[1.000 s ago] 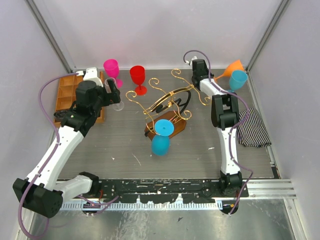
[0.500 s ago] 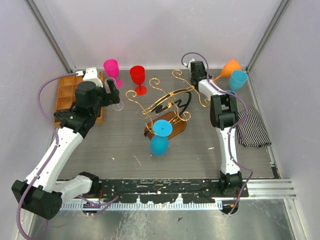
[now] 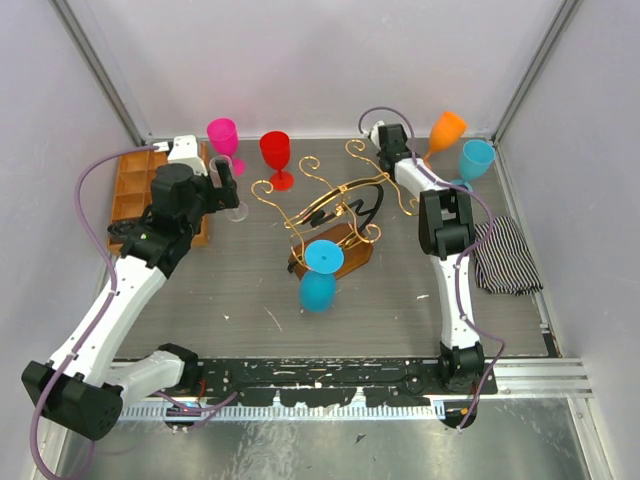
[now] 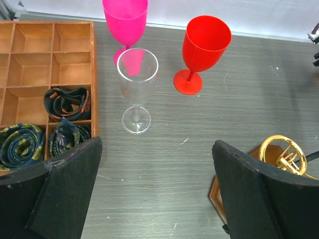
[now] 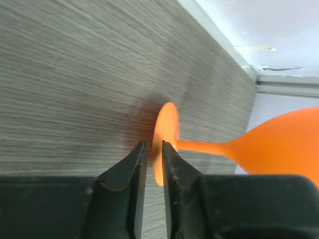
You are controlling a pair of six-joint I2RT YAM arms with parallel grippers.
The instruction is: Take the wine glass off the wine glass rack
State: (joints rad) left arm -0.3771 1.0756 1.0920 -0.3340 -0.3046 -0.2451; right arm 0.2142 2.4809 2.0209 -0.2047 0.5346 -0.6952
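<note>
Bowl of orange wine glass cut by right edge, foot's lower rim hidden between right gripper fingers, pink glass rim cropped at top, wine glass rack mostly off frame.

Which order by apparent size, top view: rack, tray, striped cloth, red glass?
1. rack, largest.
2. tray and striped cloth: too close to rank, since the left arm hides part of the tray.
3. red glass, smallest.

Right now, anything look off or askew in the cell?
Nothing spilled or broken. One oddity: the right claw is letting go of the orange glass at the thin edge of its foot, at the back right; I can't tell if the foot sits flat on the table. A striped cloth lies crumpled by the right edge.
</note>
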